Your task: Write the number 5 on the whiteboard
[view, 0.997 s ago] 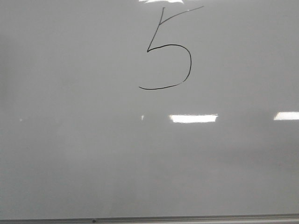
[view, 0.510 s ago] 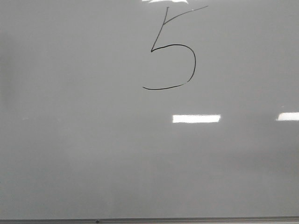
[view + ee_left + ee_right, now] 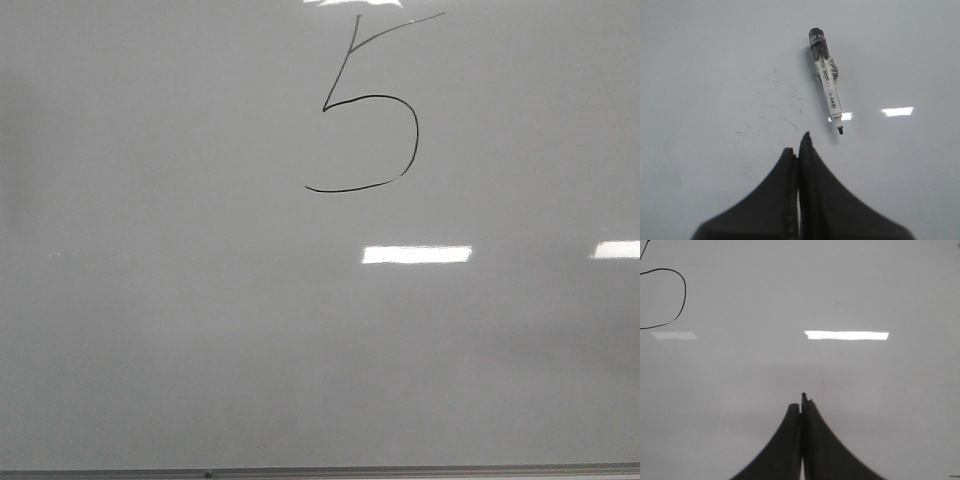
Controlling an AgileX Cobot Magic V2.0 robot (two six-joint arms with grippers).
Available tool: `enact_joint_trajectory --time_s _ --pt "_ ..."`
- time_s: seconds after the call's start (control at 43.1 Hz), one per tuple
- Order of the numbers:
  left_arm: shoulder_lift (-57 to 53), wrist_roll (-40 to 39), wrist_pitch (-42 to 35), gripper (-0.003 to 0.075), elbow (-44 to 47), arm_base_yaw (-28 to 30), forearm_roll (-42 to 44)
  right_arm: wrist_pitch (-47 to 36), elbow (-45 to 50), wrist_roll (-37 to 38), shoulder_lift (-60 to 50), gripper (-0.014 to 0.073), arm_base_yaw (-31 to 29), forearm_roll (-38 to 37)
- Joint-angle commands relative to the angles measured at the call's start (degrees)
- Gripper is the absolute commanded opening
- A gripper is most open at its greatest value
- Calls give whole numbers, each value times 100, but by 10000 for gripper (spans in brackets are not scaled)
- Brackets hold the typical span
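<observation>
A thin black number 5 (image 3: 372, 110) is drawn near the top middle of the pale grey whiteboard (image 3: 200, 330); its rounded belly (image 3: 675, 295) also shows at the edge of the right wrist view. A black-capped marker (image 3: 826, 80) with a white label lies loose on the whiteboard (image 3: 715, 60), its uncapped tip pointing toward my left gripper (image 3: 799, 145), which is shut and empty a short way from that tip. My right gripper (image 3: 802, 402) is shut on nothing above the bare whiteboard (image 3: 880, 405). Neither gripper appears in the front view.
A thin metal edge strip (image 3: 320, 471) runs along the board's near side. Bright rectangular light reflections (image 3: 416, 254) lie below the figure. Faint smudged ink marks (image 3: 770, 112) sit beside the marker.
Between the oldest frame and now the front view shifted slightly, so the 5 sits a little further right. Nothing else has changed.
</observation>
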Motion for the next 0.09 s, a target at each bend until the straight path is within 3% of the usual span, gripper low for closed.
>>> enact_joint_trajectory --time_s 0.0,0.07 --pt "-83 -67 -493 -20 17 4 -61 -411 -80 3 -116 -71 -25 -54" --pt "-83 -67 -493 -20 17 4 -61 -411 -80 3 -116 -71 -25 -54"
